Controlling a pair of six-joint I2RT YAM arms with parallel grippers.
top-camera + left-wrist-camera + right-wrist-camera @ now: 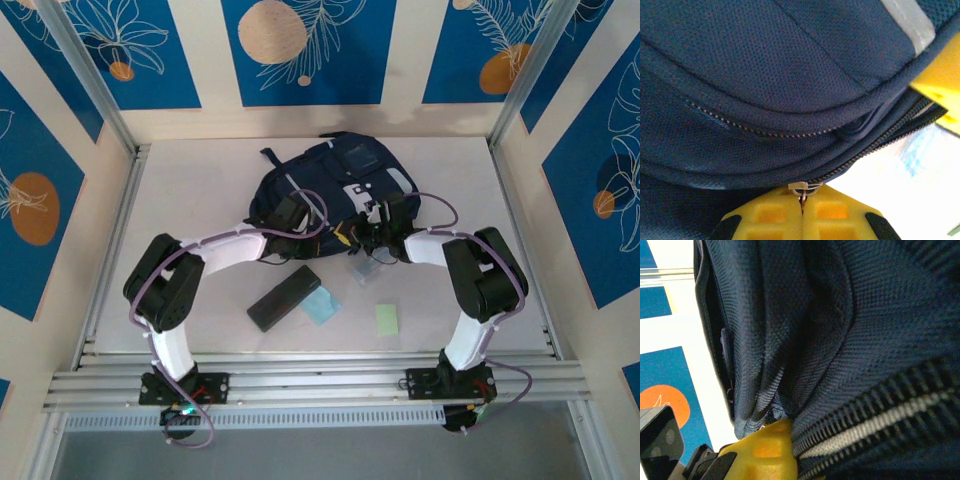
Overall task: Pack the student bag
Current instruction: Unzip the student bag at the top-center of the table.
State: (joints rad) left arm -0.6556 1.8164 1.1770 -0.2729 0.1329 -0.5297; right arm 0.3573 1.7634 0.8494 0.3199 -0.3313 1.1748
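The student bag (330, 180), dark navy with pale grey trim, lies at the back middle of the table. My left gripper (342, 236) is at its near edge. In the left wrist view its yellow fingers (775, 217) are shut on the small metal zipper pull (804, 188), with the bag (770, 75) above them. My right gripper (378, 226) is close beside it at the same edge. In the right wrist view that gripper (792, 432) is shut on a fold of the bag's fabric (810, 330) beside a zipper (875, 420); one yellow finger (765, 450) shows.
On the table in front of the bag lie a slim black case (285, 297), a light blue card (322, 305), a green note (387, 319) and a small clear item (365, 270). Metal rails (320, 375) run along the near edge.
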